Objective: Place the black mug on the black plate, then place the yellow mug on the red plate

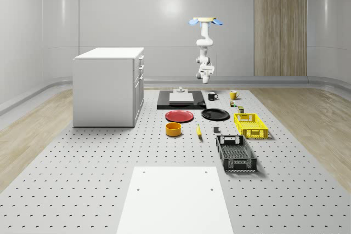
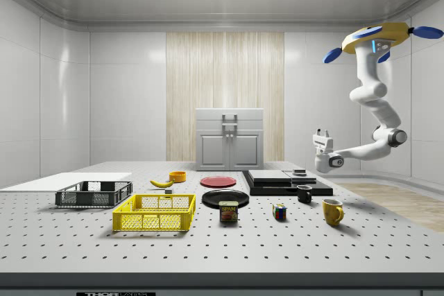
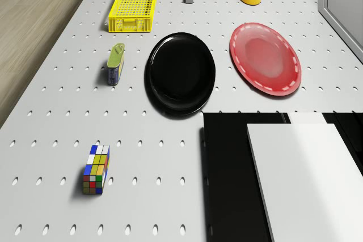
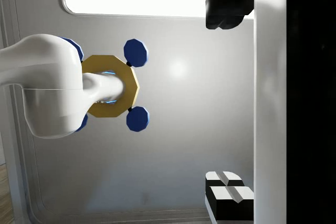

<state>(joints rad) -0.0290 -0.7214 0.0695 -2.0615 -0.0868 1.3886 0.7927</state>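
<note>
Black mug (image 1: pixel 212 96): centre-right of the whole-scene frame, likely rigid, light, glazed-slick; grip the rim wall. Gripper (image 2: pixel 322 137) upturned, jaws apart, empty, drone (image 2: pixel 378 38) hovering.

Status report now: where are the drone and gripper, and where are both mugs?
Drone hovering high beyond table's far edge; gripper pointing up, open, empty. Black mug and yellow mug on the table, plates bare. Nothing in the way.
</note>
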